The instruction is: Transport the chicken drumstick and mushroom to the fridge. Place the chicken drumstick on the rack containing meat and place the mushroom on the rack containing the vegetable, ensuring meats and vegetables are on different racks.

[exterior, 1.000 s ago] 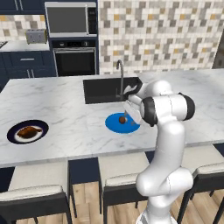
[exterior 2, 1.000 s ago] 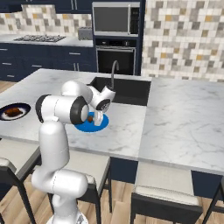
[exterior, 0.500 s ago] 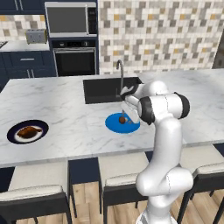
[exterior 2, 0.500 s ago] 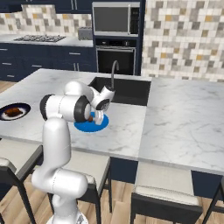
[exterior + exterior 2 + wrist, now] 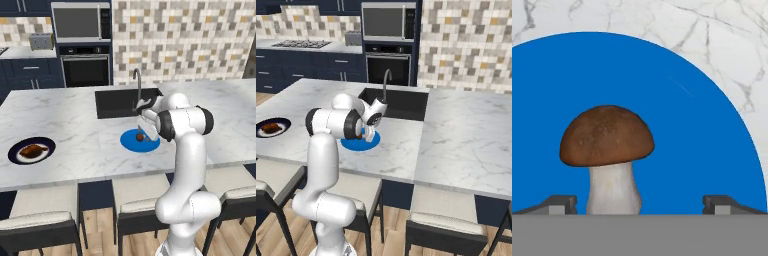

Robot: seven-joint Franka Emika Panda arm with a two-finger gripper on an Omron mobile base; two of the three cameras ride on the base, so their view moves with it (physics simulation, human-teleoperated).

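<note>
No legible text, labels, brand marks, numbers or signs appear on any surface. The microwave [image 5: 81, 22], oven [image 5: 85, 70] and tabletop [image 5: 75, 130] carry no readable markings.

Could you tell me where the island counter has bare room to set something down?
Bare marble lies between the dark plate and the blue plate, and across the whole stretch right of the sink. It is crowded at the blue plate, where the open gripper hangs over the mushroom.

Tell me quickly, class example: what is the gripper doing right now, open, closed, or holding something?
Gripper: open, holding nothing; its fingers stand wide either side of the mushroom on the blue plate.
</note>
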